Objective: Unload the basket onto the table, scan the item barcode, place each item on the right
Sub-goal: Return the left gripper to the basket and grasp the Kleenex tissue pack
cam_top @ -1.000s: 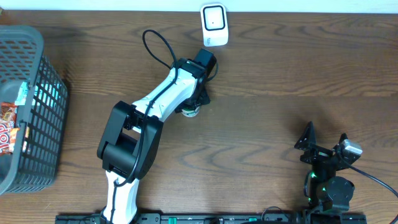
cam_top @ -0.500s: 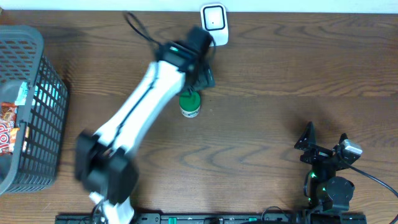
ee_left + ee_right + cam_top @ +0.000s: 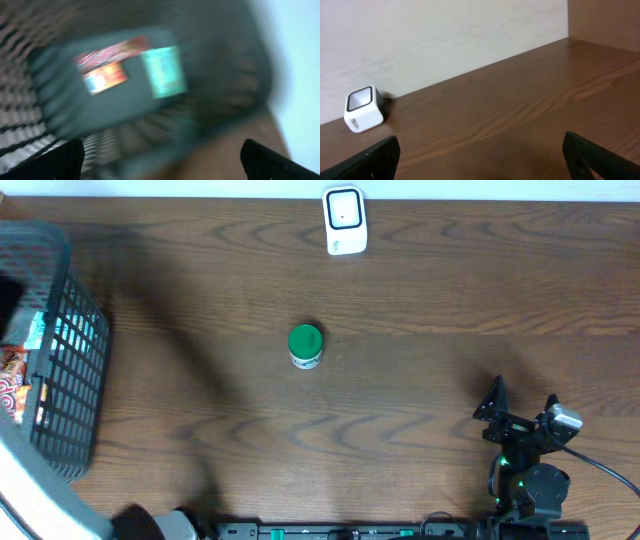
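The item, a small jar with a green lid, stands alone on the table, in front of the white barcode scanner. No gripper touches it. My left arm is a motion blur along the left edge. In the left wrist view my left gripper is open and empty above the basket. My right gripper rests open at the front right, far from the jar. The right wrist view shows the right gripper empty, with the scanner far off to the left.
A dark wire basket stands at the left edge, holding a red-orange packet and a teal pack. A pale wall runs behind the scanner along the table's far edge.
My left gripper opened and let go of the green-lidded jar near the scanner, then swung fast to the left, over the basket. The jar stays standing. The right arm has not moved.
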Available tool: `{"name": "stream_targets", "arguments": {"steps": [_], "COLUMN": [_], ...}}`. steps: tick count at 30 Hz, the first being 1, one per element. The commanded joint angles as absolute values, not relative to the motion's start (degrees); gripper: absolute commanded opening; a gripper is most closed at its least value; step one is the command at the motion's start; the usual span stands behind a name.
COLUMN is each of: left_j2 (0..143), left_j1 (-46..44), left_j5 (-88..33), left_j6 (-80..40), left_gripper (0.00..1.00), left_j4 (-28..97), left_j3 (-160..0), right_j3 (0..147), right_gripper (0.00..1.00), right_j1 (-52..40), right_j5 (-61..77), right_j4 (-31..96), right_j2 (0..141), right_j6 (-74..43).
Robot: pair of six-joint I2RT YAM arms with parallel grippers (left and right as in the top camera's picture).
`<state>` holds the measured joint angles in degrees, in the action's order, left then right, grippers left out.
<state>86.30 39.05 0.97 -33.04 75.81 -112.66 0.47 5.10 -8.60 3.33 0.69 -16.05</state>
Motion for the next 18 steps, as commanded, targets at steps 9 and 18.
{"name": "stream_targets", "arguments": {"steps": [9,18], "left_j2": [97.0,102.5], "left_j1": [53.6,53.3], "left_j5": [6.0,5.0], "left_j6": [-45.3,-45.3], "left_gripper": [1.0,0.99], "left_j4": [72.5,54.7], "left_j3": [-96.3,-83.4], "right_j3": [0.3,0.3], "right_gripper": [0.99,0.99], "right_j1": [4.6,4.6], "right_j5": [-8.5,-8.5], "right_j4": [3.4,3.4], "right_j2": [0.4,0.4], "right_j6": [-15.7,-15.7]}}
